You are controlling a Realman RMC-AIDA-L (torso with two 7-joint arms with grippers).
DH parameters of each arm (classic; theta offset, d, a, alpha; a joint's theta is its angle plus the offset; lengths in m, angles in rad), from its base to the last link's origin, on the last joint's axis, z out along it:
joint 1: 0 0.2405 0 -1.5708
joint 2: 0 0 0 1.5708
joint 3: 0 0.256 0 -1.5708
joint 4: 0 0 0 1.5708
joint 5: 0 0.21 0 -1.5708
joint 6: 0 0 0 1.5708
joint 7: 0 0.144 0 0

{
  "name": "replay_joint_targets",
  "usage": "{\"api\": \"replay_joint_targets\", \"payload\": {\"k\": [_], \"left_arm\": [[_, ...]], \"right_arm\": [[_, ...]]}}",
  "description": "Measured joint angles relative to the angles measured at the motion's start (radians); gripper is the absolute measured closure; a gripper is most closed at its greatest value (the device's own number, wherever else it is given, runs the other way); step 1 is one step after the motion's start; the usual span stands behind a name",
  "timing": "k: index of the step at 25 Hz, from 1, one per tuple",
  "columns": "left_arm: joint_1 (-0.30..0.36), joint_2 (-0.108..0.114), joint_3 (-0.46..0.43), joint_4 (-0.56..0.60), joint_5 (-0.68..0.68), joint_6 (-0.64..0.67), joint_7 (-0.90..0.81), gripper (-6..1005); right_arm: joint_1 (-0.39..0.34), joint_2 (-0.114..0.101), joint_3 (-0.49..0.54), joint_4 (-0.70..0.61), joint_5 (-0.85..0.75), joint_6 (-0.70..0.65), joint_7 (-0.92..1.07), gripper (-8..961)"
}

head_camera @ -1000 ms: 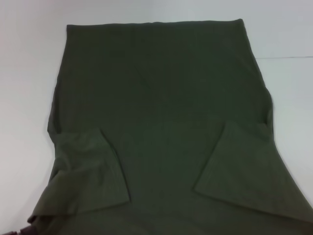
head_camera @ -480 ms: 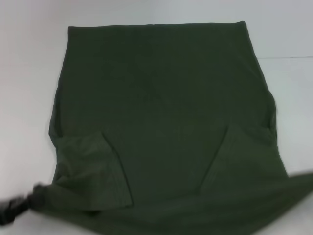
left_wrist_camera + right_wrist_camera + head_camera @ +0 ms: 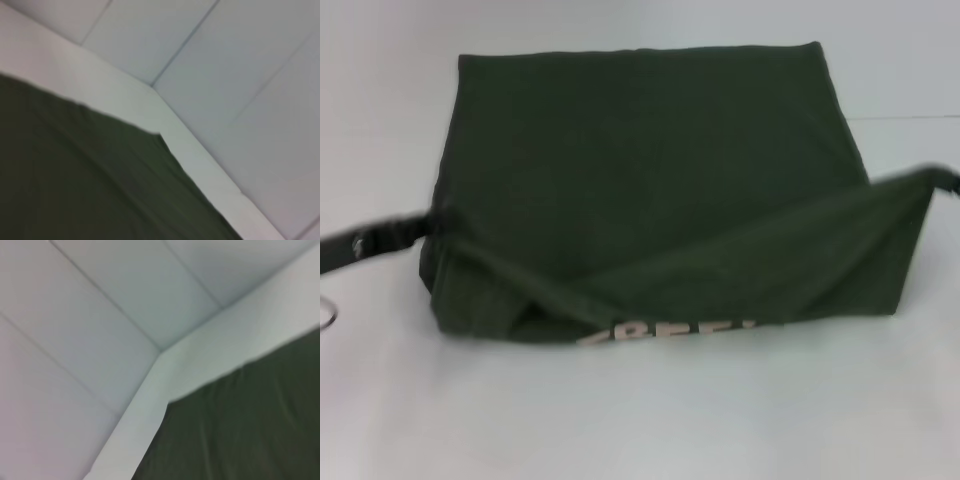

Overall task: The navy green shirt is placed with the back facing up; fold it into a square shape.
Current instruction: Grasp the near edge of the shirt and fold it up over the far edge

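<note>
1. The left claw pinched the left corner of the navy green shirt; the right claw gripped the opposite corner.
2. Between them the soft, matte fabric hung in a raised, sagging fold, with pale lettering along its near edge.
3. Beyond the claws the rest lay flat on the white tabletop.
4. Both wrist views showed only shirt, tabletop and panelled wall.

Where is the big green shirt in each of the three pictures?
Head view: the navy green shirt fills the middle, its near edge lifted between the left pincer and the right pincer.
Left wrist view: the shirt covers the lower part of the picture.
Right wrist view: the shirt covers the lower corner.
Shared landmark: the white table under it, seen beside the shirt's edge in every view.
</note>
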Motion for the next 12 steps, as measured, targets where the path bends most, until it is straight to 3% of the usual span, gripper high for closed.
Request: {"api": "replay_joint_targets", "payload": {"k": [1,12], "left_arm": [[-0.049,0.005,0.005,-0.028,-0.003,-0.074,-0.001,946],[-0.208,-0.003,0.007,-0.123,-0.023,-0.457,0.045,946]], "right_arm": [[0.041,0.005,-0.003,0.005,0.007,0.07,-0.014,827],[0.214,0.044,-0.034,0.067,0.012,0.424,-0.112,811]]}}
